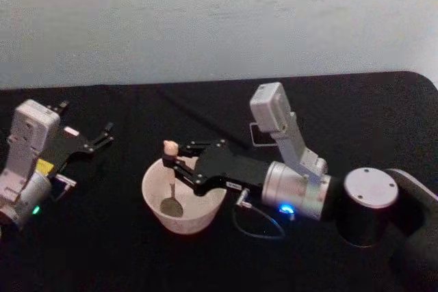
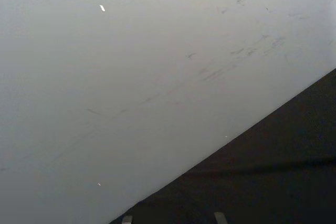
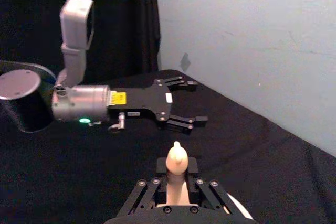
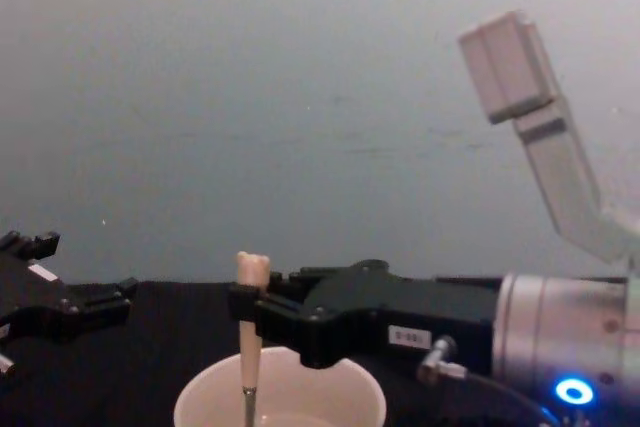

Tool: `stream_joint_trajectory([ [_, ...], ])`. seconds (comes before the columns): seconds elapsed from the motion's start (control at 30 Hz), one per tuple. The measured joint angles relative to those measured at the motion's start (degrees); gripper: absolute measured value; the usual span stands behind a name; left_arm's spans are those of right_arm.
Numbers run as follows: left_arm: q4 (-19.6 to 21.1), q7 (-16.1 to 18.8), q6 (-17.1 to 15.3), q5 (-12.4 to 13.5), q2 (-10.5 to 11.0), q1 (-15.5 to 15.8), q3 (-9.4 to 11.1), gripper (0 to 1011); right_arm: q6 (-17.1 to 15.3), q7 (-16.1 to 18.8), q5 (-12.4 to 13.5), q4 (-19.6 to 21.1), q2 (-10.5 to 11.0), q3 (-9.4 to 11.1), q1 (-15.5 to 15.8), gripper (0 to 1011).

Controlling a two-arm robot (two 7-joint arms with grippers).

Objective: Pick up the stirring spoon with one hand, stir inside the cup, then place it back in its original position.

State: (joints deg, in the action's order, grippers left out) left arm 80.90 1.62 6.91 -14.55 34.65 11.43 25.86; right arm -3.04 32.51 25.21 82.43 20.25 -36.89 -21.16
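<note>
My right gripper [image 1: 176, 163] is shut on the stirring spoon [image 1: 170, 147] just below its beige bear-head top. The spoon stands upright, its shiny bowl down inside the cream-white cup [image 1: 198, 220] near the bottom. In the chest view the spoon [image 4: 251, 269] drops from the right gripper [image 4: 248, 309] into the cup [image 4: 340, 399]. The right wrist view shows the spoon's top [image 3: 176, 157] between the fingers. A dark square holder box [image 1: 257, 135] sits behind the right arm, partly hidden by its camera mount. My left gripper [image 1: 87, 117] is parked open at the left.
A black cloth covers the table [image 1: 342, 114], which ends at a pale wall behind. A thin cable [image 1: 259, 227] loops under the right wrist, beside the cup. The left gripper [image 3: 193, 102] stands open across from the spoon, a good way from the cup.
</note>
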Motion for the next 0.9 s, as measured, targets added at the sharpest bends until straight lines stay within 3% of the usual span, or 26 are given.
stream_joint_trajectory([
  [0.33, 0.0, 0.0, 0.0, 0.0, 0.0, 0.0, 0.0, 1001, 0.19, -2.61, -2.37, -5.3, -4.39, 0.3, -3.28, 214],
  [0.47, 0.0, 0.0, 0.0, 0.0, 0.0, 0.0, 0.0, 1001, 0.17, -3.4, -3.06, -6.6, -5.16, 1.1, -3.9, 214],
  [0.6, 0.0, 0.0, 0.0, 0.0, 0.0, 0.0, 0.0, 1001, -0.02, -3.79, -3.28, -6.65, -5.11, 1.84, -3.9, 214],
  [0.9, 0.0, 0.0, 0.0, 0.0, 0.0, 0.0, 0.0, 1001, -1.35, -3.59, -2.38, -3.78, -2.38, 4.64, -2.06, 214],
])
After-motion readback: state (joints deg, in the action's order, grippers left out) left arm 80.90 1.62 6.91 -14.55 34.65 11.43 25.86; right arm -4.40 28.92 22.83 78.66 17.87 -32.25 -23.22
